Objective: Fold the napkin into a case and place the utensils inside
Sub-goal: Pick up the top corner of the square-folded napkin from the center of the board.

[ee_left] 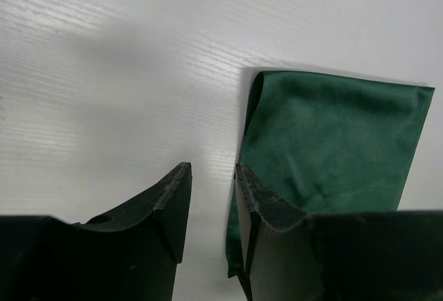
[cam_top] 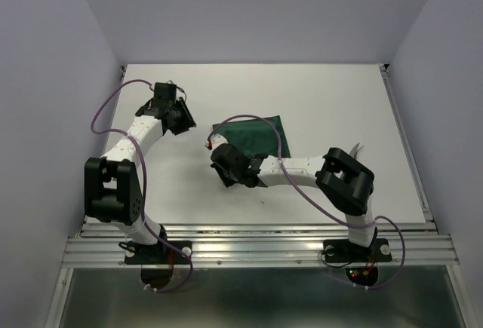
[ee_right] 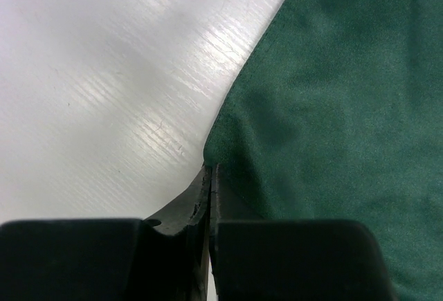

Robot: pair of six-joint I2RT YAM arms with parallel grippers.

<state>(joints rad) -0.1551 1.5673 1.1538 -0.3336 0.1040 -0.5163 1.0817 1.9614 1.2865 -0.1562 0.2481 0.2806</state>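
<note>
We note the napkin (cam_top: 255, 133) lying mid-frame in the top view (soft, limp, light; best taken by an edge), right gripper (ee_right: 210, 180) clamped on its corner, left gripper (ee_left: 212, 173) open, empty.

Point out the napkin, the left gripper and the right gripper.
napkin (cam_top: 255, 135), top external view, middle of the cloth
left gripper (ee_left: 212, 176), left wrist view, gap between open fingertips
right gripper (ee_right: 210, 176), right wrist view, seam of shut fingertips at napkin's edge

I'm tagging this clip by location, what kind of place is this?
Probably a robotics test cell: white table walled by plain panels, left arm and right arm bolted to an aluminium rail, a green napkin laid out.
</note>
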